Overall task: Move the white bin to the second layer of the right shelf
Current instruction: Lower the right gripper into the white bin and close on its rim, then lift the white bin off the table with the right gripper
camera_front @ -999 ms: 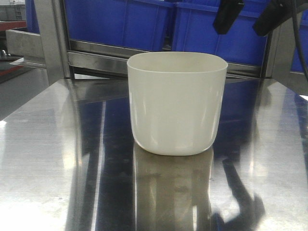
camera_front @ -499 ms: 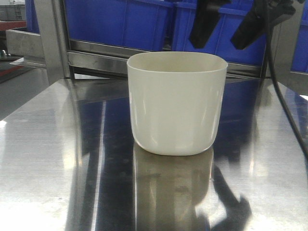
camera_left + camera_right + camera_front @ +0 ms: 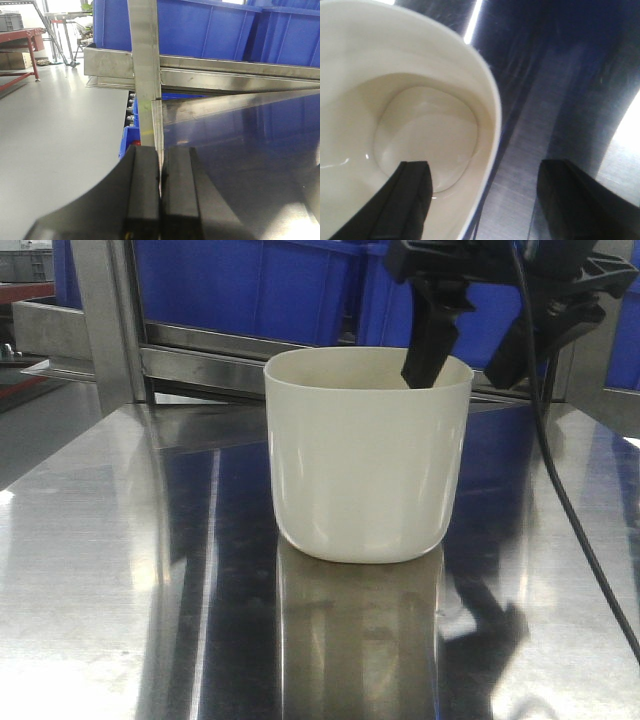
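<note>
The jaws of the right gripper [image 3: 460, 370] stand wide and straddle one wall of the white bin [image 3: 365, 470]: one finger hangs inside the rim, the other outside, and neither clearly touches the plastic. The jaws of the left gripper [image 3: 160, 175] are pressed together with nothing between them, by the bench's left edge.

The near part of the bench [image 3: 100, 570] is bare, mirror-like steel. The bin stands upright about midway between its left and right edges, empty and glossy inside. A black cable [image 3: 570, 510] trails from the right arm down over the right side of the bench.

I judge the bin to be light and fairly stiff, though a thin wall may flex under a hard pinch. It looks smooth and slippery, and it has no handles. The straddled wall just below the rim is the sensible place to grip, firmly enough that it does not slide or tilt when lifted.

Beyond the far edge stands a steel rack [image 3: 105, 320] carrying blue crates [image 3: 250, 285]. The right shelf second layer cannot be picked out here. No brand, label or writing can be read anywhere.
</note>
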{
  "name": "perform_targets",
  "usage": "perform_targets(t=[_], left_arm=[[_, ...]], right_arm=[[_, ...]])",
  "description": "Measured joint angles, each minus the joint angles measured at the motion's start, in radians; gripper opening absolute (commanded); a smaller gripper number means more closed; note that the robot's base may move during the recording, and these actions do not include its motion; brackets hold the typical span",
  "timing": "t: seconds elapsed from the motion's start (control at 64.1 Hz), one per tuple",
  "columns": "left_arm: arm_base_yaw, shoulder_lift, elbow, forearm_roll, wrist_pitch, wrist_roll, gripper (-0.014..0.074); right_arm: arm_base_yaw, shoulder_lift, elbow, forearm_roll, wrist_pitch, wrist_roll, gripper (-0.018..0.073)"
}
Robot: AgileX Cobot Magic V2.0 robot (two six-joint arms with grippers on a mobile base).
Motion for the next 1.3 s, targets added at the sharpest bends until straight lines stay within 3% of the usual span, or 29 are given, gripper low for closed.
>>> perform_targets(t=[0.64, 0.749, 0.921, 0.999, 1.295], left_arm=[[0.0, 0.0, 0.0, 0.0, 0.0, 0.0, 0.0085], [0.0, 0.0, 0.0, 0.0, 0.0, 0.0, 0.0085], [0.0, 0.0, 0.0, 0.0, 0.0, 0.0, 0.0085], [0.0, 0.0, 0.0, 0.0, 0.0, 0.0, 0.0085], [0.0, 0.0, 0.0, 0.0, 0.0, 0.0, 0.0085]], right_arm=[[-0.005, 0.145, -0.031, 0.0, -0.045, 0.004, 0.055], [-0.005, 0.151, -0.031, 0.0, -0.045, 0.004, 0.0443], [-0.005, 0.151, -0.031, 0.0, -0.05, 0.004, 0.0036], [-0.005, 0.151, -0.041, -0.002, -0.052, 0.004, 0.0072], [-0.005, 0.06, -0.131, -0.067, -0.084, 0.004, 0.0057]])
